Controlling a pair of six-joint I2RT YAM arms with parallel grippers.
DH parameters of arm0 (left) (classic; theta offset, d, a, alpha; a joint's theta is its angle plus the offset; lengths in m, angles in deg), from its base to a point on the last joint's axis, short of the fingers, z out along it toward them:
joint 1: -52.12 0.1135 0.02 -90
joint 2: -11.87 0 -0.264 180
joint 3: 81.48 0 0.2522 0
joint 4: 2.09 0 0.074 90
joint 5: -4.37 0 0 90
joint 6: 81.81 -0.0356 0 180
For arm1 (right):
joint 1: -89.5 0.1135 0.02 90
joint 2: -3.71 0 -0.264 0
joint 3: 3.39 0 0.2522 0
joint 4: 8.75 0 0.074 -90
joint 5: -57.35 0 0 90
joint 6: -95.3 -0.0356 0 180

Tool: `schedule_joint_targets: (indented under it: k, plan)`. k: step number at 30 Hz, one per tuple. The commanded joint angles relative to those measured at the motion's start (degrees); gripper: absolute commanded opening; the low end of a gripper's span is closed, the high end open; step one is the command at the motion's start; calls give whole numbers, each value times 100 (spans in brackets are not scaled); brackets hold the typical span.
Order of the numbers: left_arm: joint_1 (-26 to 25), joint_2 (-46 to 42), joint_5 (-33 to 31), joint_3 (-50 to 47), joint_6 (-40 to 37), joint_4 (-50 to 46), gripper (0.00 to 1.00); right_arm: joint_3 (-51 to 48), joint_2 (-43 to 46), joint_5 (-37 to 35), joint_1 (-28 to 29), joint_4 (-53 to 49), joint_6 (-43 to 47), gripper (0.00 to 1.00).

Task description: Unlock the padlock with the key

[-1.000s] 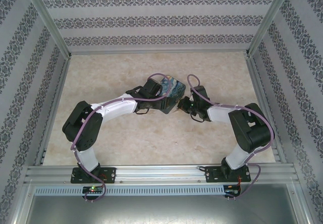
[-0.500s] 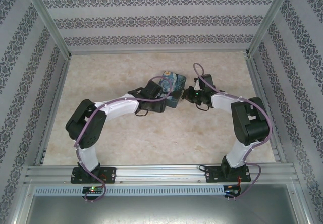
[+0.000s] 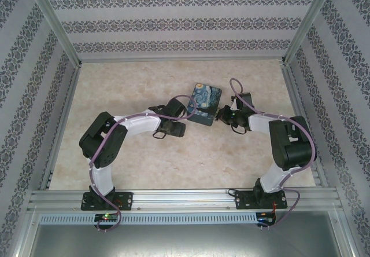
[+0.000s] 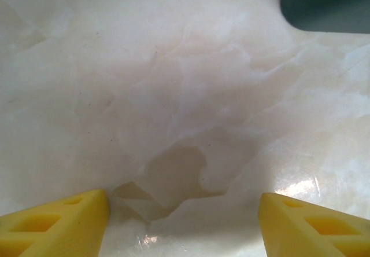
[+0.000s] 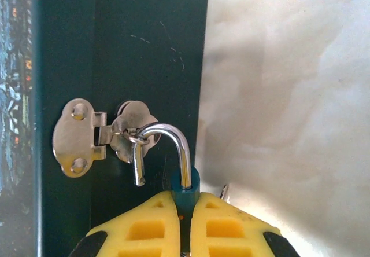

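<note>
Right wrist view: the right gripper [image 5: 184, 210] is pinching the padlock [image 5: 186, 184] by its teal body, fingers pressed onto it, at lower centre of the frame. The shackle's left leg is hanging free of the body while its arch is threading the ring of the hasp [image 5: 78, 136] on the box [image 5: 144, 48]. We are judging the unlocking as done. A metal sliver [image 5: 224, 191] right of the body may be the key; we cannot tell. At most, the next move calls for swinging the free leg out of the ring without dragging the box. Left wrist view: the left gripper [image 4: 184, 221] is hovering over bare table [image 4: 115, 66], fingers spread. A second earlier it was on the box, which was tilted; the box is now lying flat, further up the top view.
</note>
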Motion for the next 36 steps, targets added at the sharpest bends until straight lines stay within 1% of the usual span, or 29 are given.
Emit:
schedule_joint_targets:
  k: [1, 4, 12, 16, 22, 32, 36]
  plan:
    - [36, -374, -31, 53, -37, -508, 74, -221, 284, 63, 162, 278, -81, 0]
    - [57, -613, -64, 203, -25, -627, 76, -305, 391, -29, 431, 351, -158, 0]
    - [67, -1237, -235, 626, -66, -965, 80, -68, 388, -431, 1527, 472, -427, 0]
    - [76, -1264, -284, 816, -122, -1035, 81, 39, 329, -624, 1926, 489, -516, 0]
    - [76, -855, -360, 1073, -277, -1061, 81, -314, 330, -771, 1958, 710, -674, 0]
    - [93, -123, -841, 1577, -513, -1077, 82, -681, 190, -916, 1900, 997, -789, 0]
    - [111, 50, -898, 1796, -545, -1075, 82, -769, 189, -939, 1857, 1069, -819, 0]
